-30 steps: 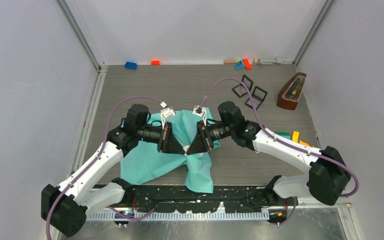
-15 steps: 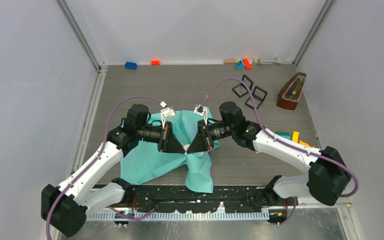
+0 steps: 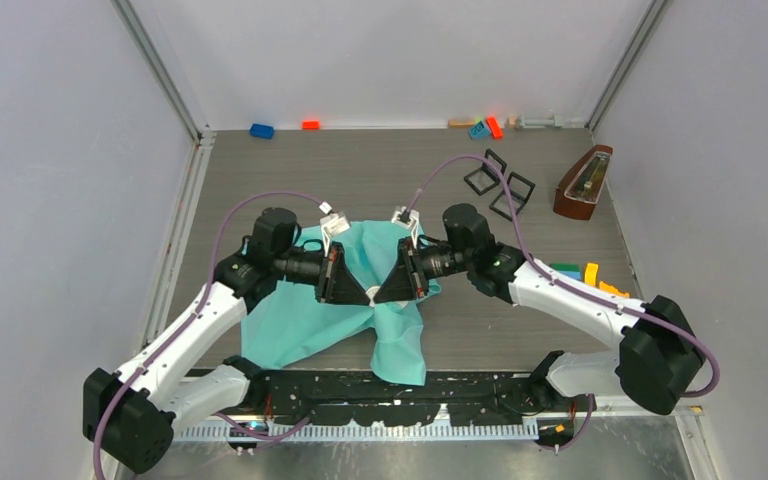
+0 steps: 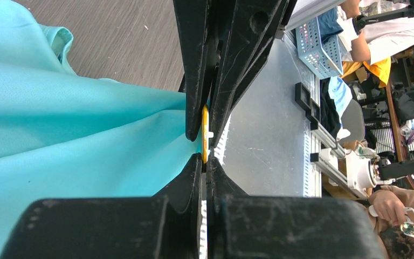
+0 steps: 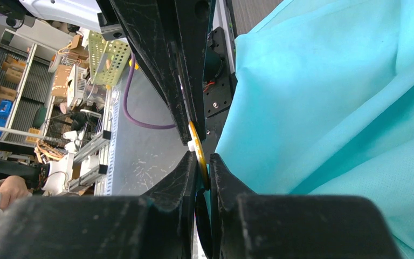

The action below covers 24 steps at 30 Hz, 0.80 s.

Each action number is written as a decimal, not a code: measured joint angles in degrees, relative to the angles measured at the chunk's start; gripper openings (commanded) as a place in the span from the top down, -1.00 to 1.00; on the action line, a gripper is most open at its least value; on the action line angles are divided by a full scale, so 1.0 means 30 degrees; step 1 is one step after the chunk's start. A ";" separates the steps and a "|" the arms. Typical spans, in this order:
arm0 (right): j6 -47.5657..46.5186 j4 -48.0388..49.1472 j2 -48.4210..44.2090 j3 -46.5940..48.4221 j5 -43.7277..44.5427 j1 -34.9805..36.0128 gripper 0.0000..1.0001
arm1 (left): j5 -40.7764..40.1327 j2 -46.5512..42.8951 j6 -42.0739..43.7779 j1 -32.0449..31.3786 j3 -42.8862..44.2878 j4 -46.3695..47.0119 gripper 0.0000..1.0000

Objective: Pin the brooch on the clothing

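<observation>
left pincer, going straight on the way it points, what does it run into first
Almost at once the right pincer, which faces the left pincer tip to tip over the clothing; only the yellow brooch, edge-on, sits between them.

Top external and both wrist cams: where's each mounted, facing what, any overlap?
Top external: above, behind the bases, looking down at the grey wood-grain table; both arms whole, left gripper tip-to-tip with right gripper over the turquoise-green fabric T-shirt.
Left wrist: on the left arm, facing along its own fingers at the right gripper.
Right wrist: mirrored, own fingers facing the left gripper.
Shared: both wrist views show the thin yellow disc brooch edge-on, plus T-shirt.
</observation>
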 measured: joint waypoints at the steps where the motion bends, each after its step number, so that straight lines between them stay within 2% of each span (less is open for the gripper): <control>1: 0.0036 0.0051 -0.0044 -0.0044 0.0044 -0.0022 0.76 | 0.0000 0.0000 0.0000 0.0007 0.0000 0.0000 1.00; 9: 0.0284 0.0393 -0.0233 -0.0146 0.0153 -0.0219 0.69 | -0.0015 0.0007 0.0000 0.0102 0.0036 0.0058 1.00; 17: 0.0226 0.0335 -0.0240 -0.0262 0.0729 -0.0794 0.16 | -0.0051 0.0124 0.0029 0.0517 0.0175 -0.0911 1.00; 20: 0.0175 0.0168 -0.0248 -0.0393 0.1056 -0.1209 -0.02 | -0.0204 0.0342 0.0073 0.0699 0.0270 -0.1625 0.72; 24: 0.0051 0.0102 -0.0291 -0.0408 0.1683 -0.1399 -0.15 | -0.0197 0.0699 0.0313 0.0882 0.0444 -0.2441 0.03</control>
